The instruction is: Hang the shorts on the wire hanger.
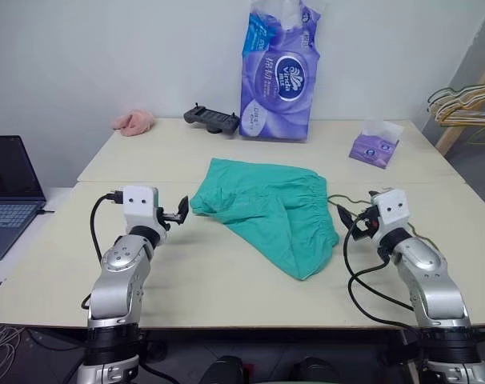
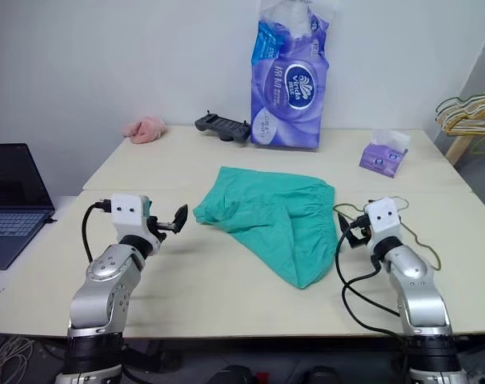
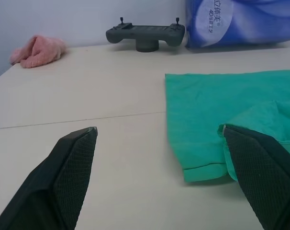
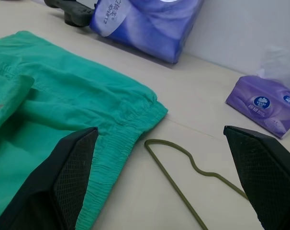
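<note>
Initially, I held both the left gripper (image 1: 181, 212) and right gripper (image 1: 356, 218) fully open, empty; the limp shorts (image 1: 268, 210) seemed best pinched at the waistband beside the stiff, thin wire hanger (image 4: 183, 165).

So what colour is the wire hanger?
Olive-grey; the hanger shows best in the right wrist view, beside the shorts.
</note>
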Available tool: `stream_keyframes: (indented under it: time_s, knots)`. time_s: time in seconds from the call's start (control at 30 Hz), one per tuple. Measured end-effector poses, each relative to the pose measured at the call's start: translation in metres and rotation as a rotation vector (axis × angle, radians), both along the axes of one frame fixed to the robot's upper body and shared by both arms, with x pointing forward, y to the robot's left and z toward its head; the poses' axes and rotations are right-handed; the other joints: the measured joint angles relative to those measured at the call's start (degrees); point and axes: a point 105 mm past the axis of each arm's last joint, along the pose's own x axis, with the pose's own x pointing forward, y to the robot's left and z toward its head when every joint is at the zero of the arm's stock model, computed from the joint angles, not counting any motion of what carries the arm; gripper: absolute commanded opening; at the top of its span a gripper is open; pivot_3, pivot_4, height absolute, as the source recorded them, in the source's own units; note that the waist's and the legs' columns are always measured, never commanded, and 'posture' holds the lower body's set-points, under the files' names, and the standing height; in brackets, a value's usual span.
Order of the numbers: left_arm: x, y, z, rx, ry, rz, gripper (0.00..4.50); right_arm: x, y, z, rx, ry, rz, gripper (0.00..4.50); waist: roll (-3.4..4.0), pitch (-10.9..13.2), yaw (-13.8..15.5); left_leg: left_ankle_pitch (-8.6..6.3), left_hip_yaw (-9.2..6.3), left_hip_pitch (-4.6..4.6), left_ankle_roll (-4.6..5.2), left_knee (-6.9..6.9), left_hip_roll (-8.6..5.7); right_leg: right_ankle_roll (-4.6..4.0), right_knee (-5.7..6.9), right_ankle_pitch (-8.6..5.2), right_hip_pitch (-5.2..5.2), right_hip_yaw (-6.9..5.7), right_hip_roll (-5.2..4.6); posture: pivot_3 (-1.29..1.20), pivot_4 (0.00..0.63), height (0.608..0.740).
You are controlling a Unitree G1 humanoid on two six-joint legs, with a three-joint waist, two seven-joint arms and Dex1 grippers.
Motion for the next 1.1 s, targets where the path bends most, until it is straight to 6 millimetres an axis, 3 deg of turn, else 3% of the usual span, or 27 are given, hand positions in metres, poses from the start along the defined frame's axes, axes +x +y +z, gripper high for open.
stream_keyframes:
  time_s: [0.77, 0.93, 1.1]
  knots:
    - [0.007, -0.010, 0.013, 0.016, -0.027, -0.086, 4.50, 0.000, -0.005, 0.002, -0.022, 0.008, -0.003, 4.48, 0.00, 0.00, -0.47, 0.01, 0.03, 0.00, -0.02, 0.00, 0.03, -0.21, -0.02, 0.12, 0.00, 0.01, 0.03, 0.08, 0.021, 0.740]
    - [0.019, -0.036, 0.030, 0.052, -0.055, -0.273, 4.50, -0.003, 0.000, 0.010, -0.130, 0.008, 0.142, 4.48, 0.02, 0.03, -0.54, 0.01, 0.06, 0.00, 0.00, 0.02, 0.02, -0.20, -0.04, 0.12, 0.03, 0.00, 0.03, 0.07, 0.025, 0.740]
    - [0.032, -0.091, 0.053, 0.168, -0.085, -0.654, 4.50, -0.002, 0.016, 0.018, -0.280, 0.025, 0.408, 4.48, 0.02, 0.05, -0.86, 0.02, 0.13, 0.02, 0.03, 0.03, 0.03, -0.25, -0.07, 0.16, 0.06, -0.01, 0.05, 0.05, 0.025, 0.740]
